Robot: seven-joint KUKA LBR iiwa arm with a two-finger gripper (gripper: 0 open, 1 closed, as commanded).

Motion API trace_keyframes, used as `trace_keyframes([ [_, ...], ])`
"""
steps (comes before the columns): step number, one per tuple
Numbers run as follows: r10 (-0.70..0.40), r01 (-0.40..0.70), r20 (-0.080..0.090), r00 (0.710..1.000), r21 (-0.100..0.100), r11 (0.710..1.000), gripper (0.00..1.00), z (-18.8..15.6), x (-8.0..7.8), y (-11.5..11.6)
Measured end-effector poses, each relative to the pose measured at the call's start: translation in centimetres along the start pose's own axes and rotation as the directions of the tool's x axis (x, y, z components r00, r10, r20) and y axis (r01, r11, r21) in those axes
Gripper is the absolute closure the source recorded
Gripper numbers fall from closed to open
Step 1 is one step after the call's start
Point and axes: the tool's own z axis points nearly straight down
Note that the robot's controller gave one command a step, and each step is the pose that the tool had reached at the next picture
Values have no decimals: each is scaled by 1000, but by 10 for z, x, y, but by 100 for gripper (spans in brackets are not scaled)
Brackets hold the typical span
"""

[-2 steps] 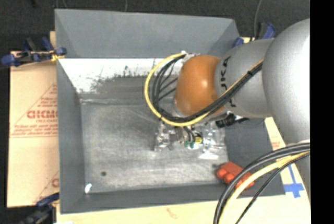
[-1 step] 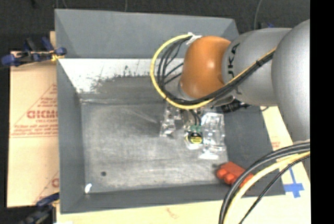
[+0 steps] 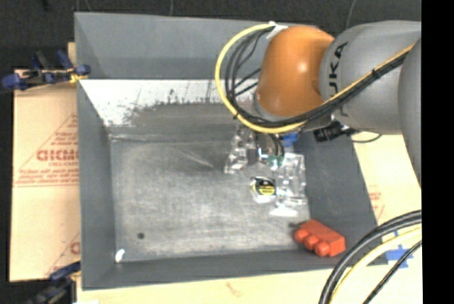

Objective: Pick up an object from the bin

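My gripper [image 3: 263,172] hangs low over the right part of the bin floor, under the arm's orange cover. Its two pale fingers stand apart, one on the left [image 3: 237,156] and one on the right [image 3: 289,184], so it is open. A small round yellow-and-black thing [image 3: 264,187], like a little tape measure, lies on the floor between the two fingertips, nearer the right one. I cannot tell whether either finger touches it. A red-orange knobbly block [image 3: 320,237] lies on the sloped wall at the front right, apart from the gripper.
A tiny white scrap [image 3: 119,255] sits in the front left corner, with a dark speck [image 3: 140,236] close by on the floor. The arm comes in from the right and hides the bin's back right part.
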Motion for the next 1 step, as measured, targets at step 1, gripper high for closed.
trace_keyframes([
  [1, -156, 156, 0, 988, 2, 988, 100, -64, -4, 2],
])
